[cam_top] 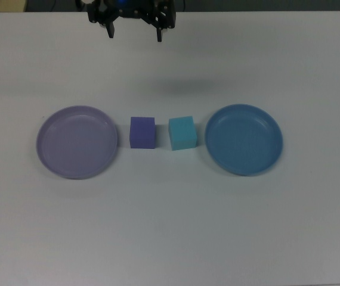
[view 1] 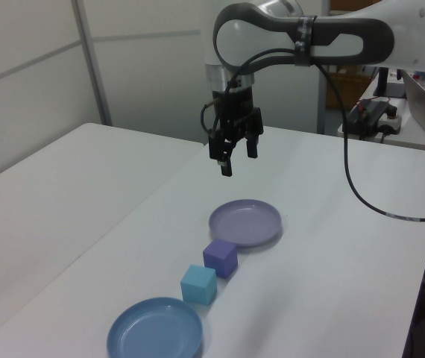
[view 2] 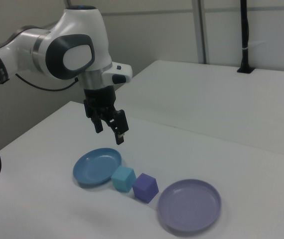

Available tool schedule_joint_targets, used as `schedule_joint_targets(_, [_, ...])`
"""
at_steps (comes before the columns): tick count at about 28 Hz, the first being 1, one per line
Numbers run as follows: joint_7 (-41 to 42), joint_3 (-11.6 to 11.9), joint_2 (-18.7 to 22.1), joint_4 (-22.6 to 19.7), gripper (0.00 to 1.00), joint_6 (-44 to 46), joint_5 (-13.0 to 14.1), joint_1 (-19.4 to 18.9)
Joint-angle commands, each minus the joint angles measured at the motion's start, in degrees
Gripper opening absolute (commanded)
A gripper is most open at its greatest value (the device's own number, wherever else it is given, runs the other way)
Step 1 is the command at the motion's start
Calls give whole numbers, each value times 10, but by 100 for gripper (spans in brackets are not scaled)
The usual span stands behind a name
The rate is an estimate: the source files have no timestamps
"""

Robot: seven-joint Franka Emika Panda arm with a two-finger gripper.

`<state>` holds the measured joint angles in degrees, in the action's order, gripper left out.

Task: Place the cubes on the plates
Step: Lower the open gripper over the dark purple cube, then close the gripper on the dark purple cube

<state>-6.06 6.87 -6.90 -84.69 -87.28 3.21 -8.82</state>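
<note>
A purple cube (cam_top: pixel 142 132) and a turquoise cube (cam_top: pixel 182 133) sit side by side on the white table, a small gap between them. The lavender plate (cam_top: pixel 76 142) lies on the top view's left of the purple cube, and the blue plate (cam_top: pixel 244 139) on the top view's right of the turquoise cube. Both plates hold nothing. My gripper (cam_top: pixel 135 33) hangs open in the air at the table's far edge in the top view, well above and behind the cubes, with nothing between its fingers. The left view shows the gripper (view 1: pixel 238 158) beyond the lavender plate (view 1: pixel 245 222); the right view shows the gripper (view 2: pixel 111 132) above the blue plate (view 2: pixel 97 166).
A second white table (view 1: pixel 63 194) adjoins on the left view's left. A black cable (view 1: pixel 361 186) trails from the arm across the table on the left view's right, and a laptop and equipment (view 1: pixel 421 97) stand beyond.
</note>
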Motion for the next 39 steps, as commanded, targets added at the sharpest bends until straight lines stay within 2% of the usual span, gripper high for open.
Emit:
schedule_joint_targets(1, [0,-2,-16,-5,100,-19,-29,-2])
schedule_joint_targets(4, [-6,-3,-37,-6,100,-43,-42,-8])
schedule_joint_targets(11, [-8,-2,-85,-17,100,-92,-47,-8])
schedule_joint_targets(17, [-23,-3,-120,-54,100,-163,-73,-13])
schedule_joint_targets(22, [-28,-3,-145,-65,100,-193,-92,-17])
schedule_joint_targets(38, [-40,-3,-188,-72,100,-222,-104,-26])
schedule_joint_targets(39, [-49,-3,-192,-72,100,-222,-112,-31])
